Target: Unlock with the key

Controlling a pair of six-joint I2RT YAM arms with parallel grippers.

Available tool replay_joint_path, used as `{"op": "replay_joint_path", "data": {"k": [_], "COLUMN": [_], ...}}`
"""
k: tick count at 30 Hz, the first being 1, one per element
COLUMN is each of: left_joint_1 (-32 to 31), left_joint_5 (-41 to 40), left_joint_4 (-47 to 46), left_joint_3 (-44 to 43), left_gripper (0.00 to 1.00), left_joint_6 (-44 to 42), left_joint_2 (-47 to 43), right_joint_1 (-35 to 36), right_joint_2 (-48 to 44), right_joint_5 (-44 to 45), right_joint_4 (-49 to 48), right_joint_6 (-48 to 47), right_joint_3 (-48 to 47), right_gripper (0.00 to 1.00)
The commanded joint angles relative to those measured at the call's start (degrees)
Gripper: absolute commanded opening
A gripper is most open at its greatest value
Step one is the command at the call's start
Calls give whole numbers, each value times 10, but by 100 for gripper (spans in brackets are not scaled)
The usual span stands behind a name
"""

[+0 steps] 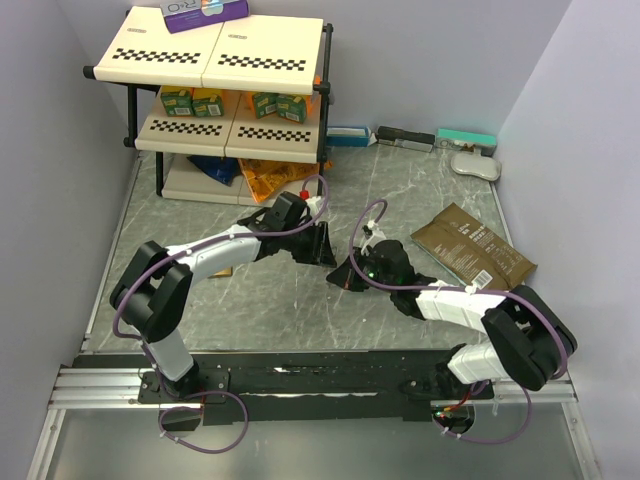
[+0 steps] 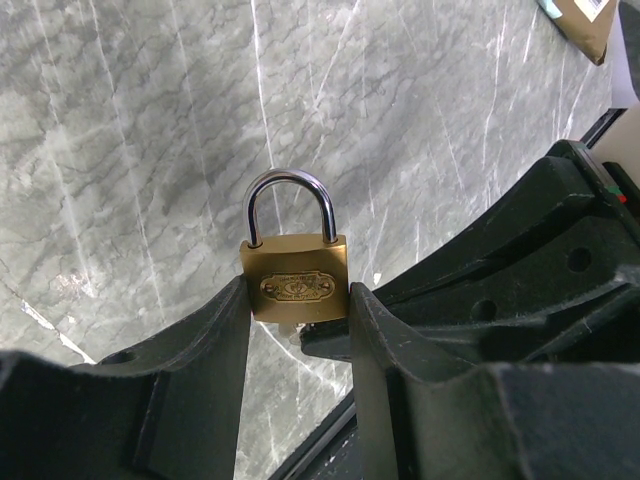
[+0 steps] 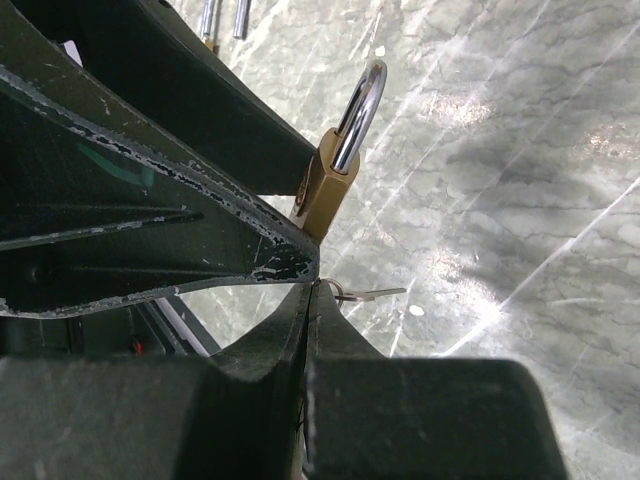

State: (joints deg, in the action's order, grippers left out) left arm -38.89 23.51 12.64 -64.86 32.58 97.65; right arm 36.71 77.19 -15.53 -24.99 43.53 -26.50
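Observation:
My left gripper [image 2: 298, 300] is shut on the body of a brass padlock [image 2: 296, 270] and holds it upright above the table, with its steel shackle [image 2: 290, 195] closed. The padlock also shows edge-on in the right wrist view [image 3: 328, 190]. My right gripper [image 3: 313, 287] is pressed shut just under the padlock's bottom. A small ring and a slim silver key [image 3: 375, 294] stick out sideways from its fingertips. Whether a key sits in the keyhole is hidden. In the top view the two grippers meet at mid-table, the left [image 1: 326, 246] and the right [image 1: 349, 272].
A brown pouch [image 1: 470, 246] lies to the right of the arms. A checkered shelf rack [image 1: 225, 60] with small boxes stands at the back left. Flat boxes [image 1: 405, 137] and a white object [image 1: 475, 165] lie along the back wall.

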Motion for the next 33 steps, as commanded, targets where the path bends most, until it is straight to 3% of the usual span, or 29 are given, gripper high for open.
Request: {"op": "replay_joint_path", "data": {"k": [1, 33], "left_joint_1": [-14, -39], "left_joint_5": [22, 7], "left_joint_4": [-10, -59], "left_joint_3": [6, 41], "left_gripper": [1, 1], "left_joint_6": [21, 56], "left_joint_2": [-22, -44], "right_joint_1": [-8, -30], "right_joint_2": [-27, -128], "right_joint_5": [51, 126], "right_joint_4": [-22, -80], "right_joint_6": [-11, -9], "right_joint_3": [-39, 2], "right_gripper": [0, 0]}}
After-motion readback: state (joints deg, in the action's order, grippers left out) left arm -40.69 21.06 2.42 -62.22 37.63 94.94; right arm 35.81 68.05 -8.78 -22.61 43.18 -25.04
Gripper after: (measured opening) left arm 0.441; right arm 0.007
